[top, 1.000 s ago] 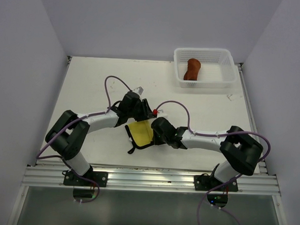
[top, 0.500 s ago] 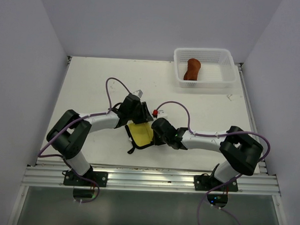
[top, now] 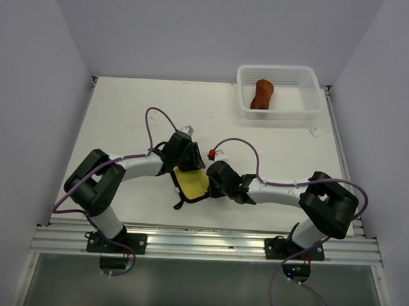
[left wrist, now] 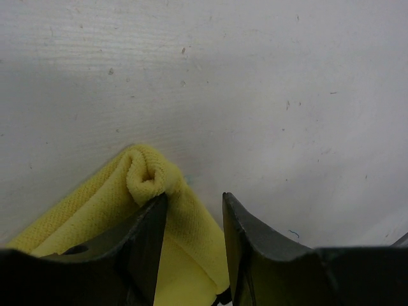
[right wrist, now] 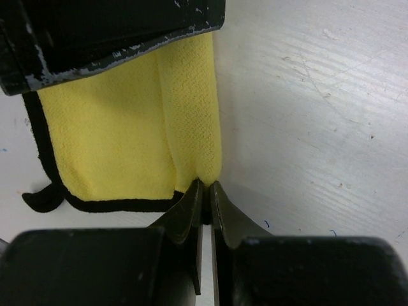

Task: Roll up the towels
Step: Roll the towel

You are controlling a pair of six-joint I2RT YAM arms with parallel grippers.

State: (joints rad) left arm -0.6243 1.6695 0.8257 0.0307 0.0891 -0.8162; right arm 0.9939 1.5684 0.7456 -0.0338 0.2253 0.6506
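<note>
2 arms meet over a yellow towel (top: 192,182) lying on the white worktop (top: 125,123) near its front edge, between their wrists. The left gripper (left wrist: 194,201) stands with its fingers narrowly apart, astride the towel's rolled-up far corner, cloth showing in the gap. The right gripper (right wrist: 204,186) has its fingers pinched together on the near end of a raised fold along the towel's right side, by the dark edging. Well apart, at the far right corner, a rust-brown towel (top: 262,94) sits bunched up inside a white mesh basket (top: 314,90).
</note>
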